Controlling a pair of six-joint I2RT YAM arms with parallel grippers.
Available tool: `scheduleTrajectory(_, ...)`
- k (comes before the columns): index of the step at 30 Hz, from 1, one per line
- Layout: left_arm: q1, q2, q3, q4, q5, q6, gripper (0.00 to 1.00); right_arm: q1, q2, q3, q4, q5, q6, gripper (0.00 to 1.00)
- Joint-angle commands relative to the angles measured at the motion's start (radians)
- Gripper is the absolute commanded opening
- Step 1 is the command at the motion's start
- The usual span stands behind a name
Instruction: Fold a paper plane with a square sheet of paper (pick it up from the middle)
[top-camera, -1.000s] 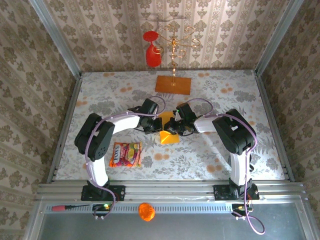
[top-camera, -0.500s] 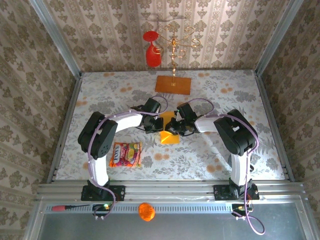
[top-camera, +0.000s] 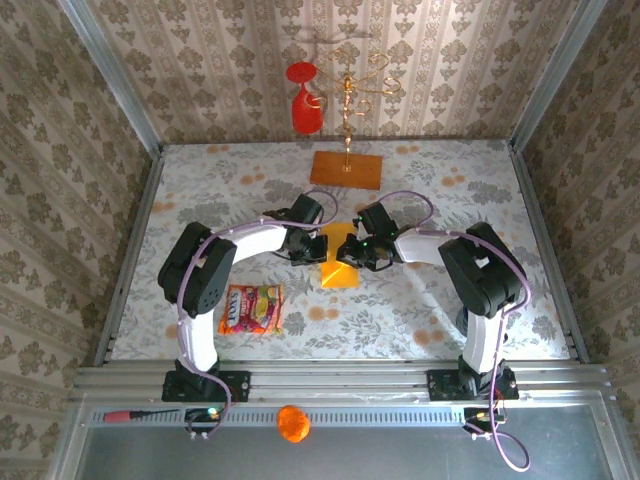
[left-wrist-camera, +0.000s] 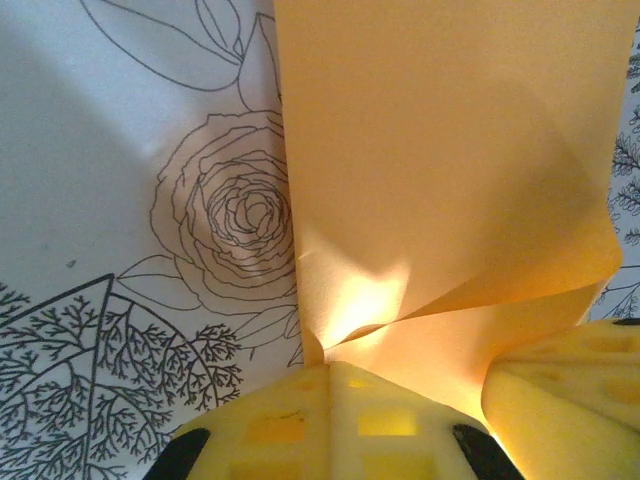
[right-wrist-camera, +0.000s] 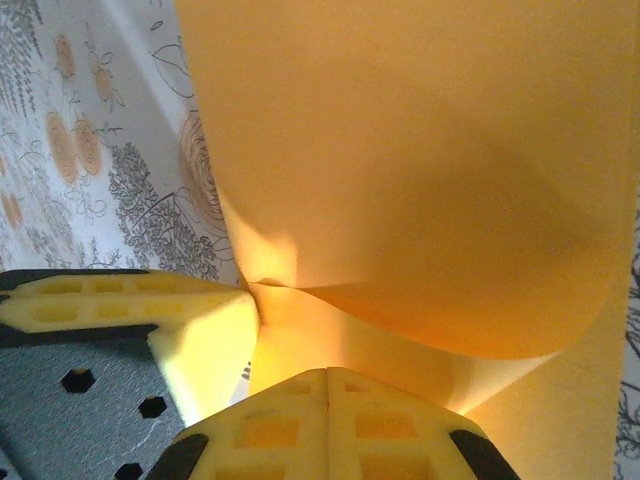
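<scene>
The square sheet of paper is at the middle of the table, well apart from every edge, and is bent up into a loose fold with one flap curling over the other. The left hand has its two yellow fingers pressed together on the paper where the fold pinches in. The right hand is likewise closed on the sheet, just beside the left one, while a printed snack packet lies toward the near left corner, apart from both.
</scene>
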Motion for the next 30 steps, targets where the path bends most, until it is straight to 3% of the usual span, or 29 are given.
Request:
scheduleTrajectory(1,0.001,0.037,0.009,-0.057,-0.034,0.022,0.0,-0.004,0.034,0.037,-0.035,0.024,-0.027,0.0)
scheduleTrajectory(9,0.001,0.044,0.009,-0.073,-0.06,0.016,0.0,-0.005,0.044,-0.023,-0.008,0.066,0.013,0.0)
scheduleTrajectory(22,0.002,0.06,0.009,-0.11,-0.115,0.034,0.0,-0.096,-0.099,-0.196,0.068,0.154,0.073,0.0)
scheduleTrajectory(27,0.001,0.059,0.013,-0.1,-0.098,0.045,0.0,-0.035,-0.183,-0.129,-0.022,0.266,0.004,0.0)
scheduleTrajectory(30,0.002,0.06,0.017,-0.099,-0.094,0.044,0.0,-0.001,-0.184,-0.099,-0.011,0.248,0.0,0.0)
